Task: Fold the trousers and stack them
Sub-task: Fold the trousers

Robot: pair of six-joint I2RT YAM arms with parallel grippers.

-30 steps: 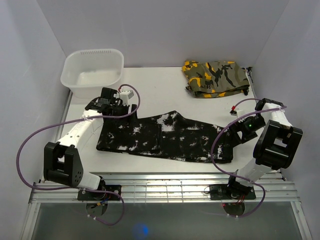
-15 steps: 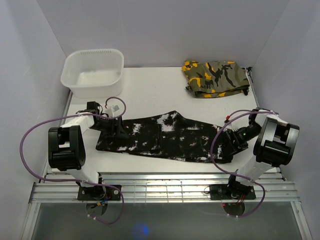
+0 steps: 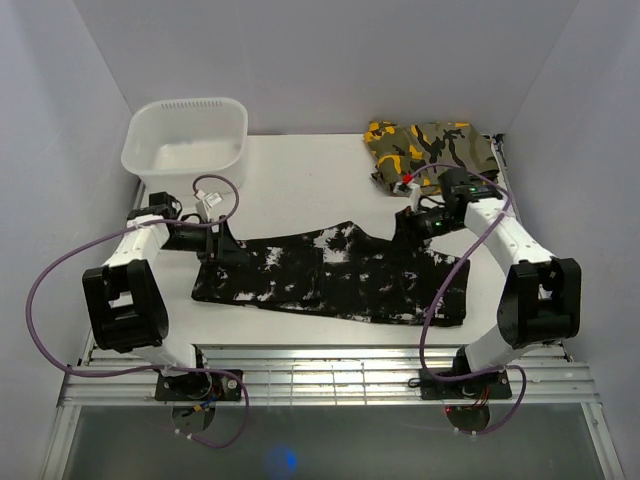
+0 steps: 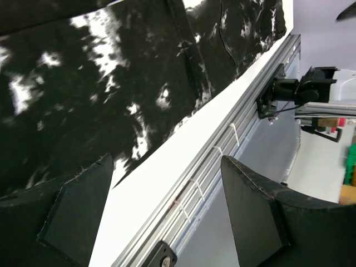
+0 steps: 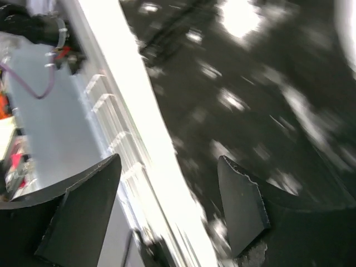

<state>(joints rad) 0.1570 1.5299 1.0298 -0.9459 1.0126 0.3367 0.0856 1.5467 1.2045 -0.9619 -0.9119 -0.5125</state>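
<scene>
The trousers (image 3: 330, 275), black with white splotches, lie flat across the table with the legs together. My left gripper (image 3: 220, 246) is at the far left corner of the trousers. In the left wrist view it (image 4: 167, 208) is open and empty, with the cloth (image 4: 111, 83) under and ahead of its left finger (image 4: 78, 217). My right gripper (image 3: 410, 226) is at the far edge of the trousers near their right end. In the blurred right wrist view it (image 5: 167, 206) is open and empty over the cloth (image 5: 267, 83).
A folded olive camouflage garment (image 3: 430, 155) with orange and black patches lies at the back right. A white tub (image 3: 187, 140) stands at the back left. A slatted metal rail (image 3: 330, 375) runs along the table's near edge. White walls close in both sides.
My right arm has swung from the trousers' right near end up to their far edge. My left gripper shifted slightly near the trousers' far left corner.
</scene>
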